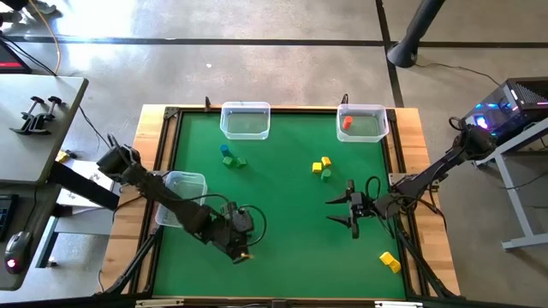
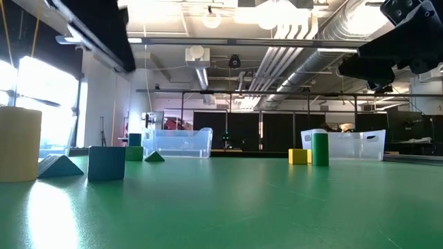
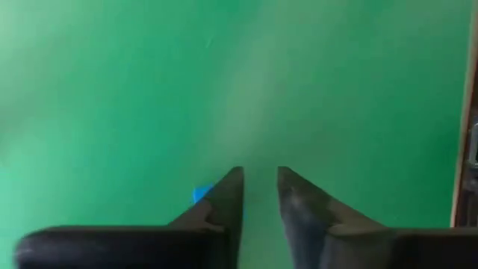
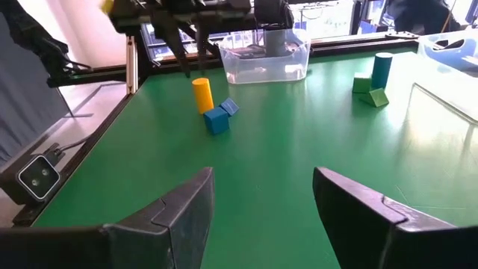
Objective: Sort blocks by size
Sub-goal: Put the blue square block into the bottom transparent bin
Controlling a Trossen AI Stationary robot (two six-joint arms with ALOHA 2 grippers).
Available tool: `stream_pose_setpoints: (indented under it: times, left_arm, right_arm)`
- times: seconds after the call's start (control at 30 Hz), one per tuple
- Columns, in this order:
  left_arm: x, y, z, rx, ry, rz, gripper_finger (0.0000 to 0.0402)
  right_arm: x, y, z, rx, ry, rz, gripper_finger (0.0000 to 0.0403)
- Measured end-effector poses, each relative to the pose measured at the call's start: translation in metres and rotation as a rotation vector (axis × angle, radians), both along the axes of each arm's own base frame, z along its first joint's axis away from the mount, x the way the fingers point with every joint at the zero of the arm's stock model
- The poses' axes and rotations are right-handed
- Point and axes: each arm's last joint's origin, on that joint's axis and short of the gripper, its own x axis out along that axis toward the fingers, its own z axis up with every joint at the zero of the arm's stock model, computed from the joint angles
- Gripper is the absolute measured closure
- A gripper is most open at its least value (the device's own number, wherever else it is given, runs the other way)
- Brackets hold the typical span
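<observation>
3 clear bins are seen on the green table [image 1: 282,214] in the high view. The bin at 11 o'clock [image 1: 246,120] appears to hold nothing. The bin at 1 o'clock [image 1: 363,122] holds 1 red block [image 1: 347,122]. The bin at 9 o'clock [image 1: 181,198] is partly covered by the left arm; its contents cannot be told.

Loose blocks are noted as follows. A blue-green cylinder [image 1: 226,151], a blue-green cube [image 1: 228,160] and a green piece [image 1: 241,162] are grouped near the 11 o'clock bin. A yellow block [image 1: 326,160], a second yellow block [image 1: 316,167] and a green block [image 1: 325,174] are clustered just right of centre, toward 1 o'clock. Two yellow blocks lie at 4 o'clock near the table edge.

The left gripper [image 1: 240,251] is placed at 7 o'clock, well above the table. In the left wrist view its fingers [image 3: 224,205] are seen set narrowly apart with nothing between them; a blue block [image 3: 200,193] shows just beside 1 finger. In the right wrist view a yellow cylinder [image 4: 202,95] and 2 blue blocks [image 4: 216,119] are seen below that gripper.

The right gripper [image 1: 347,210] is held at 3 o'clock, its fingers [image 4: 179,213] spread wide with nothing held.
</observation>
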Motion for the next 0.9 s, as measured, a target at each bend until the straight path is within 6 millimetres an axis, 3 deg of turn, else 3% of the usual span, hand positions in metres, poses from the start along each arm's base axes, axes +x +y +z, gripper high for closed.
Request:
stream_pose_setpoints:
  times: [0.17, 0.4, 0.67, 0.9]
  left_arm:
    - [0.005, 0.012, -0.006, -0.067, 0.05, 0.15, 0.0239]
    - [0.018, 0.024, -0.029, -0.15, 0.192, 0.159, 0.0156]
    - [0.03, 0.032, -0.069, -0.195, 0.375, 0.138, 0.015]
    - [0.033, 0.033, -0.079, -0.171, 0.394, 0.127, 0.0154]
  right_arm:
    - [0.0, 0.0, 0.0, 0.009, 0.001, -0.002, 0.0179]
    - [0.0, 0.0, -0.001, 0.025, 0.006, -0.007, 0.0179]
    - [0.0, 0.0, -0.001, 0.032, 0.006, -0.008, 0.0179]
    - [0.0, 0.0, 0.0, 0.033, 0.005, -0.009, 0.0179]
